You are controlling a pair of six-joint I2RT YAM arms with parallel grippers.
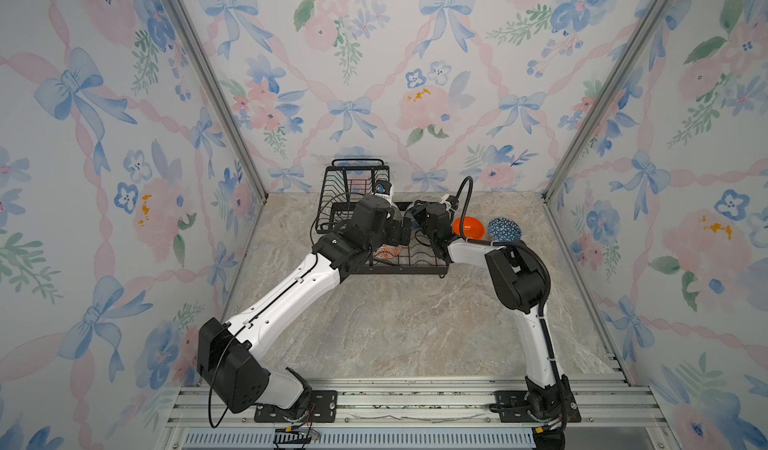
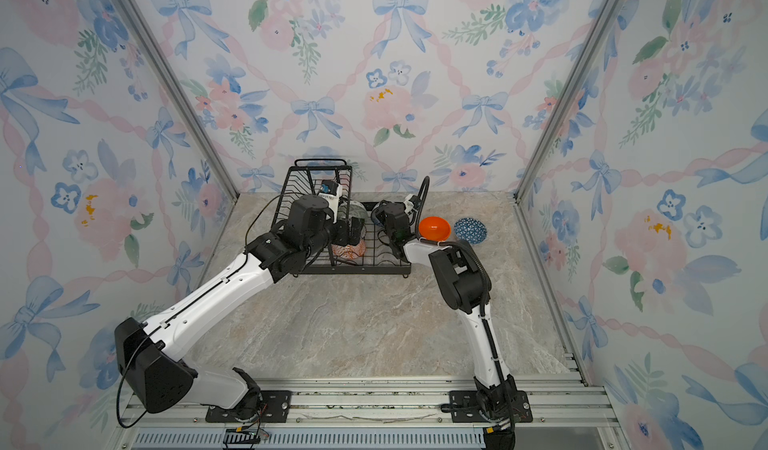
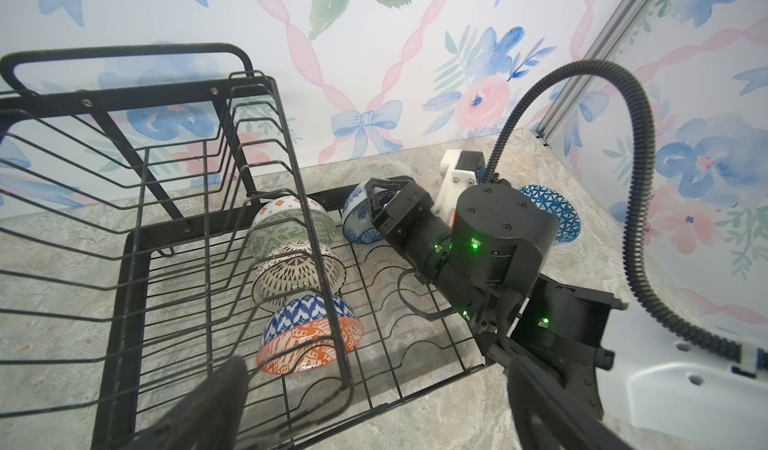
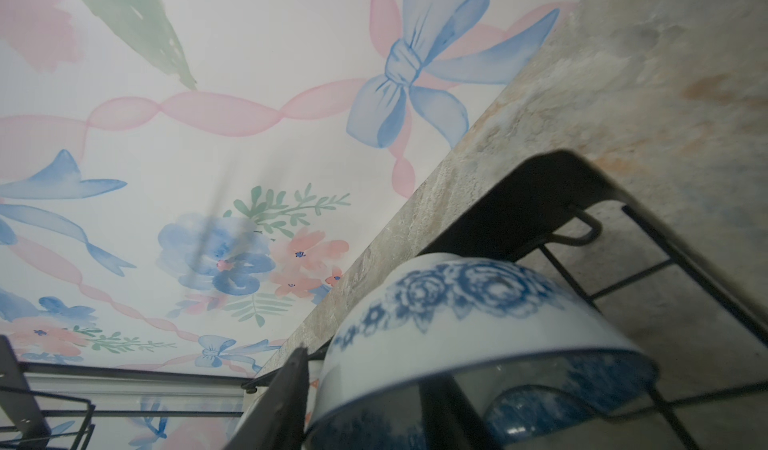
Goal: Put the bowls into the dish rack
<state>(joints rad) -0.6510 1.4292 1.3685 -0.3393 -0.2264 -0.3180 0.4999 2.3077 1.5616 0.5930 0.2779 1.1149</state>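
The left gripper (image 3: 368,354) gapes wide over the black wire dish rack (image 1: 399,270), where three patterned bowls (image 3: 299,273) stand on edge. The right gripper (image 4: 365,369) straddles the rim of the glossy floral bowl (image 4: 469,327) at the tray's back edge; whether it clamps cannot be told. The orange bowl (image 1: 468,227) and the blue geometric bowl (image 1: 504,228) sit just right of the rack.

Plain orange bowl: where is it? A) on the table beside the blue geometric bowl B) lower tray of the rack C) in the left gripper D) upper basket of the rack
A: in both top views the plain orange bowl sits on the table, outside the dish rack, next to the blue geometric bowl.
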